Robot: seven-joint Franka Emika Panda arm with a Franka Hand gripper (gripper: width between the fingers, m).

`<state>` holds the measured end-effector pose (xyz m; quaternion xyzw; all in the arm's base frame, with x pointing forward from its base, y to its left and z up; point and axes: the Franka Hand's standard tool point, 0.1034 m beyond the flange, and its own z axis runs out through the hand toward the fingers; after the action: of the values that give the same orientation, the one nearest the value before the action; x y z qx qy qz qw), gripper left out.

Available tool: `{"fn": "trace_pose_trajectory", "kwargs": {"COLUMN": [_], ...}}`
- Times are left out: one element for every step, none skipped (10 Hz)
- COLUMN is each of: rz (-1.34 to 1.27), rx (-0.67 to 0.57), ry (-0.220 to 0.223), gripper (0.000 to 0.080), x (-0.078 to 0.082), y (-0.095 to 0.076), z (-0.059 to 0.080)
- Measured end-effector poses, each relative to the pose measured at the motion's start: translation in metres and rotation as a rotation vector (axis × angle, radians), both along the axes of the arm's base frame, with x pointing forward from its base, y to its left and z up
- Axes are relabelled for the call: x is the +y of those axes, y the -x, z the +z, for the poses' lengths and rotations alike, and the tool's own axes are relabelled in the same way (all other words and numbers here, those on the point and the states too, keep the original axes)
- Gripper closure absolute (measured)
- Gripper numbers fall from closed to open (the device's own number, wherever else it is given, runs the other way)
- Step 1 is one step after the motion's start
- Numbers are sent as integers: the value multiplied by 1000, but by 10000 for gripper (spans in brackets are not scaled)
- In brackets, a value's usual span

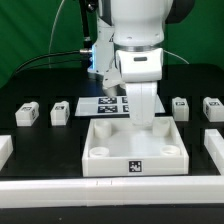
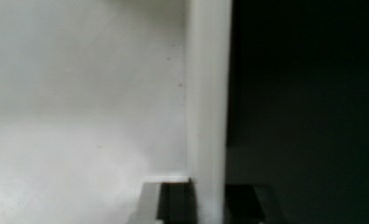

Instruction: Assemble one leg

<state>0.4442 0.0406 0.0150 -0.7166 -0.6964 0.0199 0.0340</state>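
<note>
My gripper reaches down onto the far wall of the large white square tray-like part. In the wrist view the two dark fingers stand on either side of that thin white wall, and my gripper is shut on it. The legs are small white tagged blocks lying loose on the black table. Two lie at the exterior view's left and two at its right. None is held.
The marker board lies behind the tray-like part. White bars lie at the exterior view's left, right and along the front. A green backdrop stands behind the table.
</note>
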Motion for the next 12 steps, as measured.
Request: {"fn": "trace_pose_trajectory", "kwargs": {"rz": [-11,-21,-14,-10,-7,-4,-2,0,0,-1,-11,-22], "rx": [-3,-9,-16,-21,-25,-29,-33,-43,-51,-35,-35,-39], "ry": [-2,-5,-8,-11,-14,-17,-20,-25,-28,-26,-25,-26], "gripper": [736,736,736,736,736,736,736,736,736,736,736,736], "x": [6,14,19,22,24,27,29,32,34,34,35,36], "y": [-4,-10,-16,-20,-23,-26,-30,-39,-47,-47,-47,-46], "z": [0,0,0,0,0,0,0,1,0,0,0,0]}}
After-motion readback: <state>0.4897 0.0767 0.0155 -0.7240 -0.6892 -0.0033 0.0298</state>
